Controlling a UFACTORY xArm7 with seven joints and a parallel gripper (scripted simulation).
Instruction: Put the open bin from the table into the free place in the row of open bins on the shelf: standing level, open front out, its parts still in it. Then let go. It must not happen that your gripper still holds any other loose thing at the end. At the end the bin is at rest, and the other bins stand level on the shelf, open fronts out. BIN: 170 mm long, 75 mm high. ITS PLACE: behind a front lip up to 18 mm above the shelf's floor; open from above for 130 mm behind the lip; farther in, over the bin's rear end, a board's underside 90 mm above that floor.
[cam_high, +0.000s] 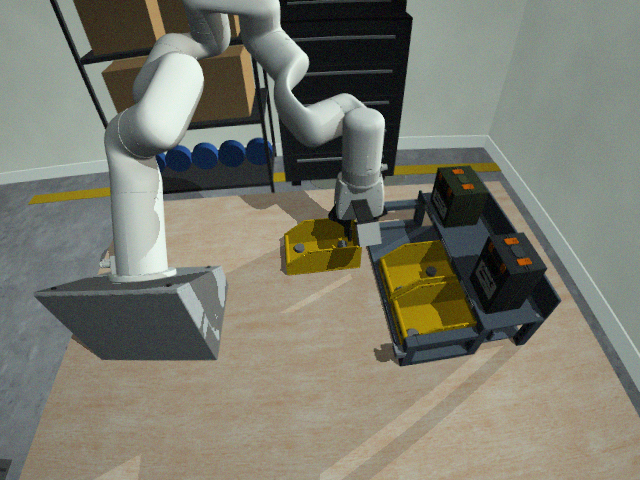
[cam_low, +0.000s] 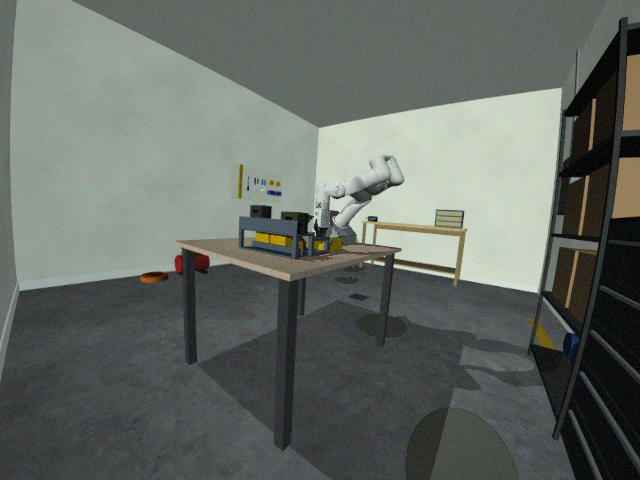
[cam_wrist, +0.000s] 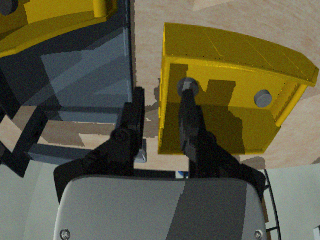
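The yellow open bin (cam_high: 321, 252) stands on the table just left of the grey shelf (cam_high: 460, 279). It holds two small grey parts, seen in the wrist view (cam_wrist: 263, 98). My gripper (cam_high: 351, 227) points down over the bin's end nearest the shelf. In the wrist view my gripper (cam_wrist: 162, 101) is partly open and straddles that end wall of the bin (cam_wrist: 227, 94). One finger is inside the bin and one outside, with a gap showing beside the wall. The free place (cam_high: 400, 229) is at the far end of the row, beside the gripper.
Two yellow bins (cam_high: 416, 263) (cam_high: 434, 310) stand level in the shelf's row. Two dark boxes (cam_high: 457, 195) (cam_high: 509, 271) sit on the shelf's upper board. The robot's base (cam_high: 134, 310) stands at the left of the table. In the exterior view the shelf (cam_low: 273, 235) is small.
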